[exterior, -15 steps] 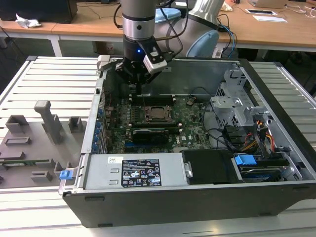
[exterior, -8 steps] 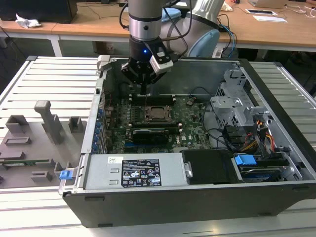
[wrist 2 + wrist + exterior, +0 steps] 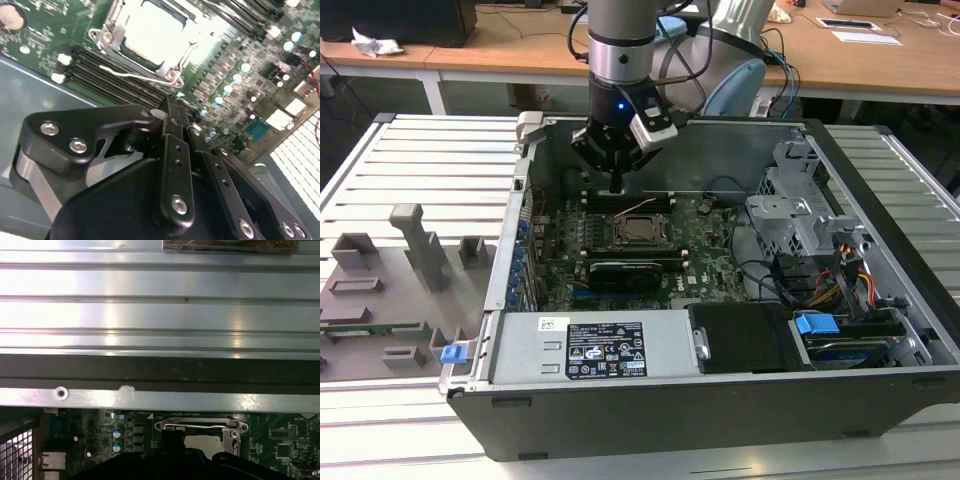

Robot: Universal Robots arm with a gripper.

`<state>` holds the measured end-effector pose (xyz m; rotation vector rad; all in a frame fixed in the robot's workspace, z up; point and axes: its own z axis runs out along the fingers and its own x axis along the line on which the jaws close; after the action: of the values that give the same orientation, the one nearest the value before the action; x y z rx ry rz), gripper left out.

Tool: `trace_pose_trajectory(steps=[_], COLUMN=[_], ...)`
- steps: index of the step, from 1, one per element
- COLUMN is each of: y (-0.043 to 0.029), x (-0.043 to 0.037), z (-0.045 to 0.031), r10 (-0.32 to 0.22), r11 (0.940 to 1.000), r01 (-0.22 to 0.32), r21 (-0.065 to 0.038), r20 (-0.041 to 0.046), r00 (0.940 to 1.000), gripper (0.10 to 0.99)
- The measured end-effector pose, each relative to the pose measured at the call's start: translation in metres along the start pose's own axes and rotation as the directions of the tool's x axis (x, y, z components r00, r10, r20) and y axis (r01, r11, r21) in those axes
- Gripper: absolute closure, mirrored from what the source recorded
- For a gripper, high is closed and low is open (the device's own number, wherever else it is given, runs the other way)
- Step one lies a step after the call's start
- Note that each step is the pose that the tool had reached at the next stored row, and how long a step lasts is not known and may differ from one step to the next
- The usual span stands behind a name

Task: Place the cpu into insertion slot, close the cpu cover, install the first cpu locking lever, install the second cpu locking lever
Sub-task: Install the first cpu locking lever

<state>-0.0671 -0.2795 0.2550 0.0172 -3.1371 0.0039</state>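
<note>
The cpu (image 3: 155, 27) lies in the insertion slot (image 3: 638, 232) on the green motherboard, showing its pale metal face. The cpu cover (image 3: 107, 37) is folded down around it as a silver frame. A thin wire locking lever (image 3: 131, 75) runs along the slot's edge on the gripper's side, standing slightly off the board. My gripper (image 3: 171, 104) hangs above the board just beside that edge, its black fingers (image 3: 172, 150) shut with nothing between them. In the exterior view the gripper (image 3: 617, 186) sits just behind the slot. The first wrist view shows the cover (image 3: 200, 426) past the case's edge.
A long black expansion card (image 3: 625, 272) lies in front of the slot, and the power supply (image 3: 590, 345) in front of that. A metal drive cage (image 3: 800, 215) and cables fill the exterior view's right. Black memory slots (image 3: 100, 70) run beside the lever. Grey fixtures (image 3: 415, 240) stand outside the case.
</note>
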Motion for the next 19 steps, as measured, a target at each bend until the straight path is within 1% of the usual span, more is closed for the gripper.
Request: trace_pose_trajectory(steps=[1, 2, 5, 12, 15, 17, 19], y=[-0.0001, -0.0001, -0.0001, -0.0001, -0.0001, -0.0001, -0.0001], x=[-0.0068, -0.0088, -0.0094, -0.0109, -0.0129, -0.0166, -0.018], z=[0.0022, 0.0036, 0.0061, 0.0096, 0.0111, 0.0131, 0.0142], r10=[0.0, 0.0, 0.0, -0.016, -0.016, -0.016, -0.016], r11=[1.0, 1.0, 1.0, 0.9999, 0.9999, 0.9999, 0.9999], r01=[0.0, 0.0, 0.0, 0.016, 0.016, 0.016, 0.016], r21=[0.0, -0.001, -0.005, -0.005, -0.005, -0.005, -0.005], r20=[-0.0004, -0.0003, -0.0004, 0.0004, 0.0004, 0.0005, 0.0004], r00=[1.0, 1.0, 1.0, 0.9999, 0.9999, 0.9999, 0.9999], gripper=[0.98, 0.98, 0.98, 0.98, 0.98, 0.98, 0.98])
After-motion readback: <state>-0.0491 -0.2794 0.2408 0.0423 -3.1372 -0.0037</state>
